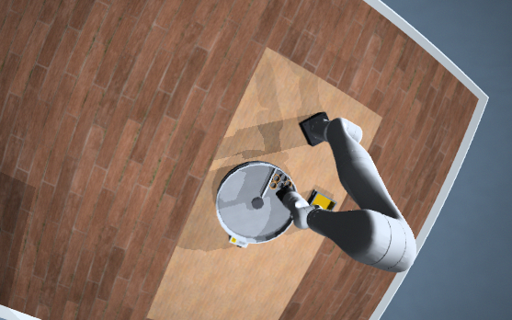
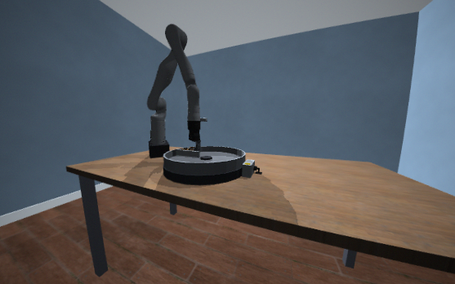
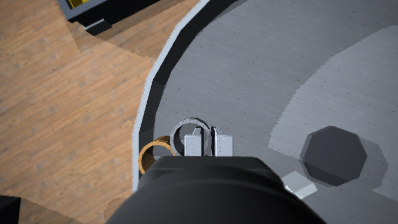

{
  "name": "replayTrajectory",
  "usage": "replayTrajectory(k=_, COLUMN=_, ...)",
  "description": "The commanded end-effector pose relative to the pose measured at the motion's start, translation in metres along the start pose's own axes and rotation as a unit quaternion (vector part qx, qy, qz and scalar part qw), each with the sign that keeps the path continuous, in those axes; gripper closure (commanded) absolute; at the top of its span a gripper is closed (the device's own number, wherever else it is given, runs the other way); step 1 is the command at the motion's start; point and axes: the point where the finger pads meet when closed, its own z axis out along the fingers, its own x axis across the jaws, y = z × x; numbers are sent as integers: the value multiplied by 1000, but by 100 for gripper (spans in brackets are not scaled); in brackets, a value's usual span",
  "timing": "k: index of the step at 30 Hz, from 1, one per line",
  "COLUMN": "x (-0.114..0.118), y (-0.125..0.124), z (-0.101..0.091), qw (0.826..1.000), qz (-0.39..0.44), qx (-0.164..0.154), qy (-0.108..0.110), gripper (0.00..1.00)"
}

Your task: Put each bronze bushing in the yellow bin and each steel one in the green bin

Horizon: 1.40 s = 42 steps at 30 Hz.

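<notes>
Grey seven-joint robot arm (image 1: 387,239) (image 2: 164,75) w/ black base (image 1: 311,131) (image 2: 154,152) reaches over a round grey metal turntable (image 1: 218,202) (image 2: 203,167) (image 3: 142,107) on the light-brown wood tabletop (image 1: 229,276) (image 2: 342,192) (image 3: 65,115). Its black two-finger hand (image 1: 282,191) (image 2: 198,146) (image 3: 207,137) points down inside the rim, fingers drawn nearly together on the wall of a ring-shaped grey steel bushing (image 3: 173,138), one finger in the bore, the other outside. The bushing is at turntable level, nr. the rim; whether it touches the surface, can't tell.

Orange-brown bronze bushings (image 1: 272,186) (image 3: 141,159) sit nearby, incl. one just beside the steel piece, between it & the rim. More bushings crowd nr. the straight grey divider (image 1: 267,185) (image 2: 189,153); exact no. hard to tell. Dark round hub (image 1: 257,202) (image 2: 206,157) (image 3: 334,156) marks the turntable's ctr.

Dark-walled bin w/ yellow interior (image 1: 324,200) stands on the tabletop, outside the rim, close to the arm. Small pale control box w/ yellow mark (image 1: 242,243) (image 2: 248,169) is at the turntable's side.
</notes>
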Motion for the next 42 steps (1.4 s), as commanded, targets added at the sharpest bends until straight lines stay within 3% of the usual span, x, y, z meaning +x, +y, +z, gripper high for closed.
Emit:
replayTrajectory(k=1, x=0, y=0, z=-1, qw=1000, qz=0, qx=0, qy=1, gripper=100)
replayTrajectory(k=42, x=0, y=0, z=-13, qw=1000, qz=0, qx=0, qy=1, gripper=100)
